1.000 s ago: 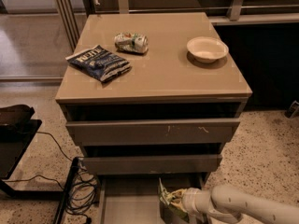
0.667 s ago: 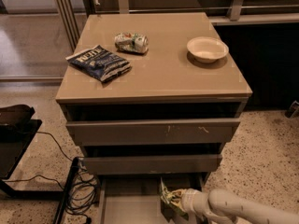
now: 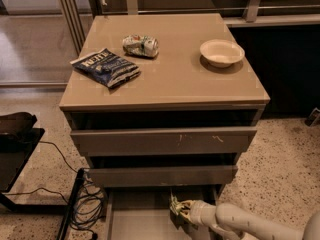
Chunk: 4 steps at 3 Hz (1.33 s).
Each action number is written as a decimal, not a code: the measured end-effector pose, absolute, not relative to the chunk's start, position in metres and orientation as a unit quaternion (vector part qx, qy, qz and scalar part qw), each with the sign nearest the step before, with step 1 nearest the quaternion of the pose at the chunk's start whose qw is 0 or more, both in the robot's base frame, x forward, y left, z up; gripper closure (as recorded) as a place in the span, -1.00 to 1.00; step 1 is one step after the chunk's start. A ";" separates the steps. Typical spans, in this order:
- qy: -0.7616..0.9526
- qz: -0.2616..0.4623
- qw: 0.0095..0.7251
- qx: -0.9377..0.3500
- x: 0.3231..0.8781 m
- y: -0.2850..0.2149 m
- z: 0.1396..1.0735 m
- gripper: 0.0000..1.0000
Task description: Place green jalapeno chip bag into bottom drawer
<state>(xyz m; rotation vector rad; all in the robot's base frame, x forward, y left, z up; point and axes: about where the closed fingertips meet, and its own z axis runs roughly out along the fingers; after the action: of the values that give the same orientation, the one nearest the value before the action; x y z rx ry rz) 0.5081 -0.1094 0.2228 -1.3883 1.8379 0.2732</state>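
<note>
The green jalapeno chip bag [image 3: 176, 206] shows only as a small crumpled green and yellow bit at the end of my white arm, low over the bottom drawer [image 3: 135, 219]. The drawer is pulled out under the two upper drawers, with its flat grey floor showing. My gripper [image 3: 182, 211] is inside the drawer space at its right side, with the bag at its tip. Part of the bag is hidden by the gripper.
On the cabinet top lie a dark blue chip bag [image 3: 106, 67], a crushed can [image 3: 140, 45] and a white bowl [image 3: 221, 52]. The two upper drawers [image 3: 162, 141] stand slightly pulled out. Black cables [image 3: 87, 204] and a dark stand [image 3: 15, 149] are on the floor at left.
My arm and the bag have shifted slightly down and left in the drawer. Nothing else has moved.
</note>
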 end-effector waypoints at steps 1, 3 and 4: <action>0.713 0.136 0.387 -0.569 0.520 -0.114 0.200 1.00; 0.668 0.231 0.365 -0.605 0.493 -0.092 0.198 0.63; 0.668 0.231 0.365 -0.605 0.493 -0.092 0.198 0.16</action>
<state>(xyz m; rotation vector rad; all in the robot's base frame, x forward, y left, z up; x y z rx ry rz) 0.4927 -0.0921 0.1979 -1.5561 1.7185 0.5945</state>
